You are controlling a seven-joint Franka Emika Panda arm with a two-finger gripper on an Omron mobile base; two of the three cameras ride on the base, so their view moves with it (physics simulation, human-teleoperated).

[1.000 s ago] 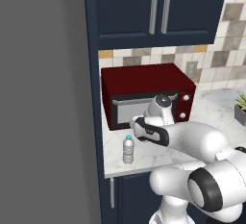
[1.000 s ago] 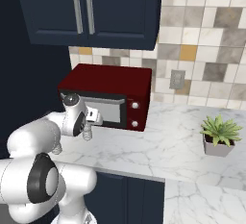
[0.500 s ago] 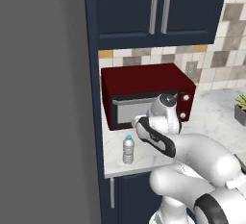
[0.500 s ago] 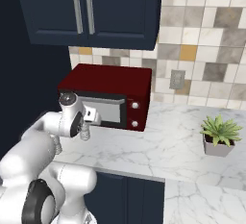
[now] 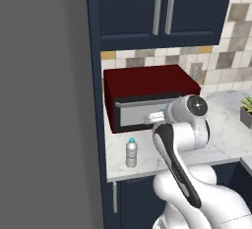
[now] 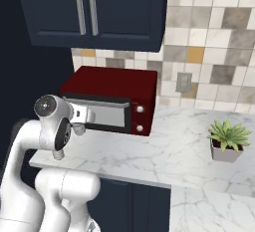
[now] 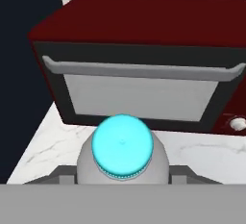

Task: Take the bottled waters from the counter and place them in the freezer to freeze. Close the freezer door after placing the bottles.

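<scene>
One bottled water, clear with a light blue cap, sits between my gripper's fingers, seen from above. The gripper is shut on it, in front of the red microwave's door. From the left base view the gripper hangs at door height and the arm hides most of this bottle. A second bottled water stands upright on the white marble counter, near its front left corner, below and left of the hand. A tall flat grey fridge panel borders the counter on the left; the freezer's inside is out of view.
The red microwave stands at the back of the counter, right behind the hand. Navy wall cabinets hang above it. A small potted plant sits on the counter far to the right. Bare marble lies between microwave and plant.
The gripper has shut on the bottle. The hand has since moved a little up and right with it, and the arm's elbow has swung down. The second bottle has not moved.
</scene>
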